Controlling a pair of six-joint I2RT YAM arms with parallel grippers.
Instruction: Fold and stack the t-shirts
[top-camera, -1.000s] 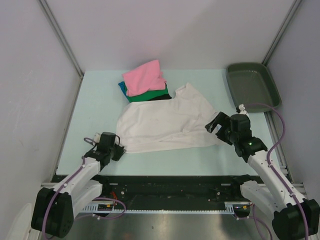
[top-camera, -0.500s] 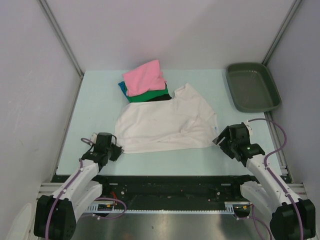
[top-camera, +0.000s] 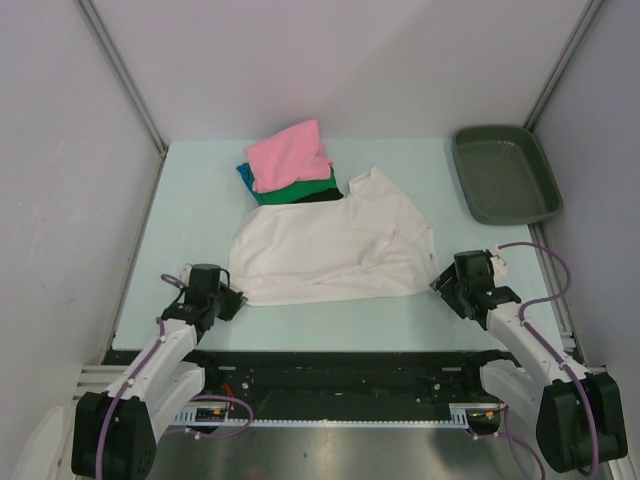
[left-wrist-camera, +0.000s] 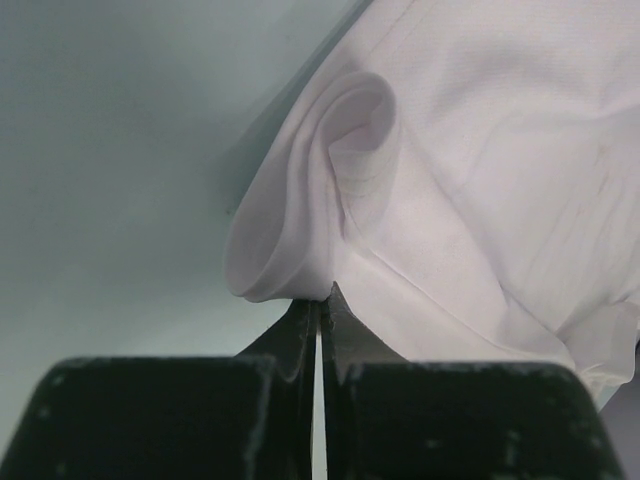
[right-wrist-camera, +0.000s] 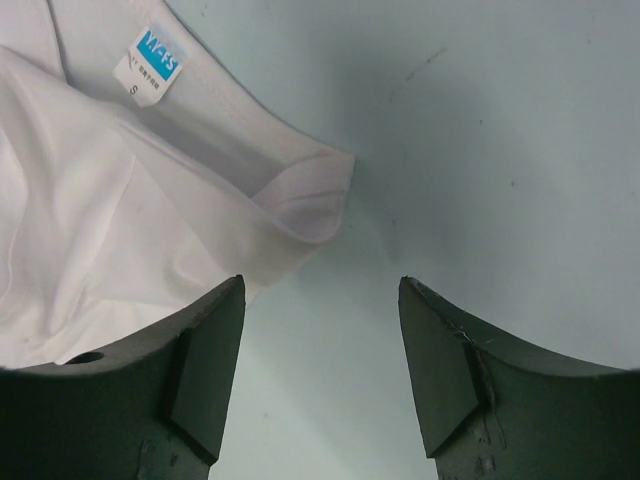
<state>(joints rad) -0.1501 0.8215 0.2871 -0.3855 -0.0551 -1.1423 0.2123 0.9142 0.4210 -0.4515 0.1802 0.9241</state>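
Observation:
A large white t-shirt (top-camera: 330, 248) lies spread and rumpled on the pale table. Behind it is a pile with a pink shirt (top-camera: 288, 152) on top, then green (top-camera: 295, 188), teal (top-camera: 243, 174) and black (top-camera: 322, 196) ones. My left gripper (top-camera: 228, 299) sits low at the white shirt's near left corner. In the left wrist view it (left-wrist-camera: 320, 300) is shut, with the curled hem (left-wrist-camera: 300, 230) pinched at its tips. My right gripper (top-camera: 441, 283) is open and low beside the shirt's near right corner (right-wrist-camera: 305, 200). It (right-wrist-camera: 320, 290) holds nothing. A blue size label (right-wrist-camera: 150, 62) shows.
A dark grey-green tray (top-camera: 505, 178) stands at the back right. Grey walls close in the table on the left, right and back. The black rail with both arm bases runs along the near edge.
My right arm has come down and back, from above the shirt's right edge to the table beside its corner, still open. My left gripper has hardly moved.

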